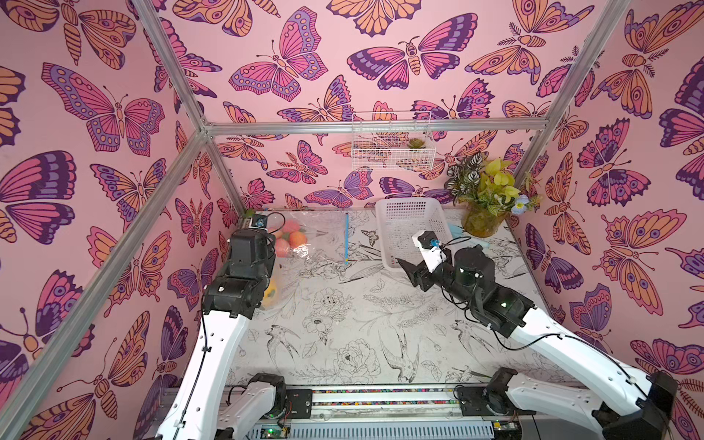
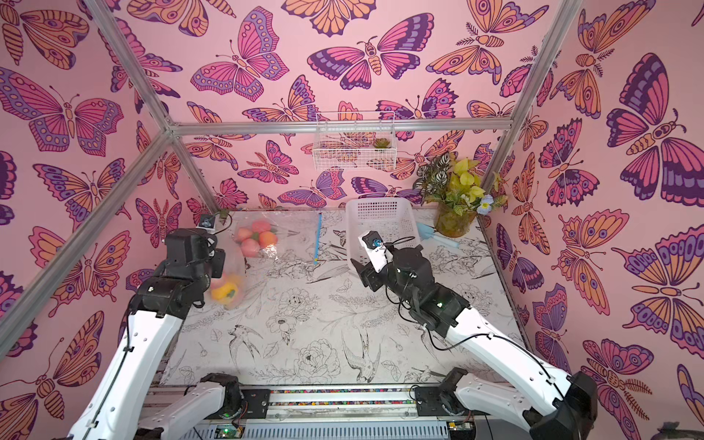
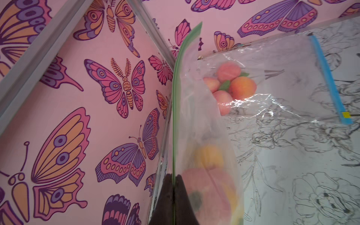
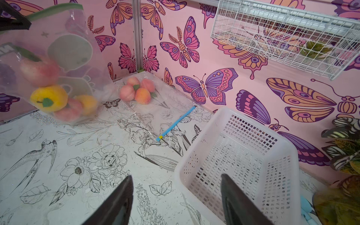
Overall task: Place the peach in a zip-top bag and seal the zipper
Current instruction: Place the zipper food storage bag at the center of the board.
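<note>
Your left claw (image 3: 173, 177) pinches the green zipper (image 3: 176, 97) of the bag (image 4: 81, 39) hanging at left; its peaches (image 4: 39, 72) weigh down thin, likely slippery film. Your right claw (image 4: 176, 176) is spread, empty. Take hold on the stiffer zipper strip.

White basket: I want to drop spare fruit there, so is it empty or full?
Empty. In the right wrist view the white basket shows only bare perforated floor and walls.

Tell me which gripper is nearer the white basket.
Right. The right gripper hangs open at the basket's near corner. The left gripper is across the table, shut on the green-zip bag at its zipper edge.
</note>
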